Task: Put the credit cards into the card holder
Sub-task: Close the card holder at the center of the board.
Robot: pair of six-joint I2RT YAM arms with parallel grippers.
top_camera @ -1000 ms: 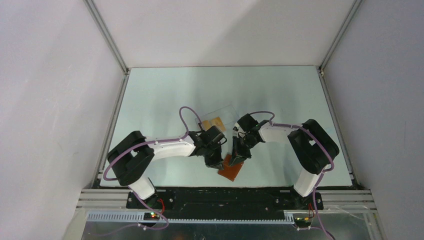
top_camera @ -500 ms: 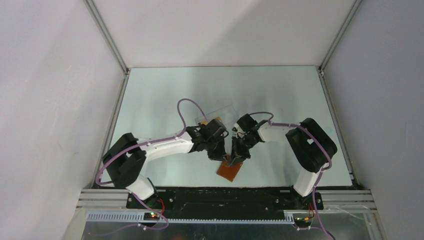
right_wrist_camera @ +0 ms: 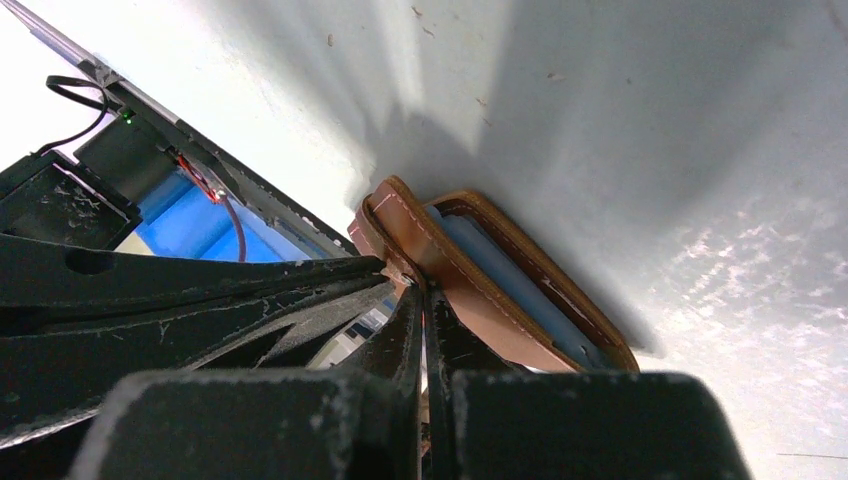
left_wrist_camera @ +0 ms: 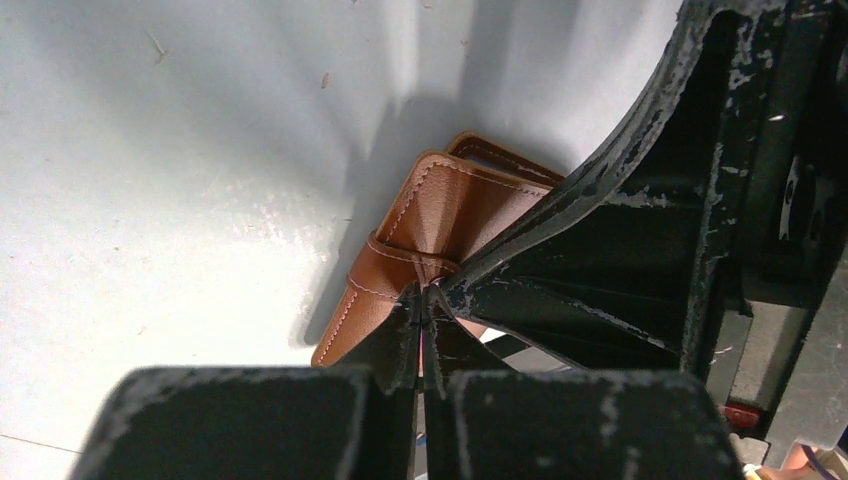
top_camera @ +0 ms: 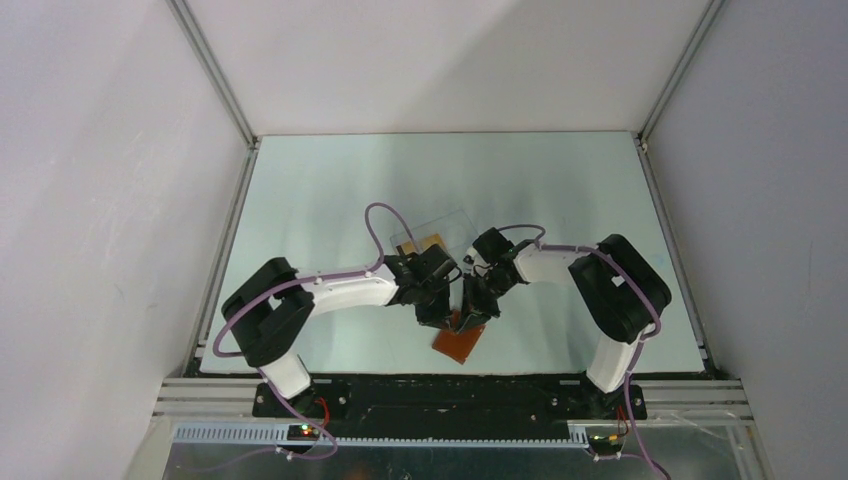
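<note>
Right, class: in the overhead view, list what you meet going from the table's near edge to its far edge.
First the wallet → left gripper and right gripper, level with each other → clear box.

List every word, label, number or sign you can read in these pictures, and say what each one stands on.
No text can be read in any view.
On the card holder: plain brown leather and stitching, no print shows.
On the credit cards: too small in the top view to read anything.
</note>
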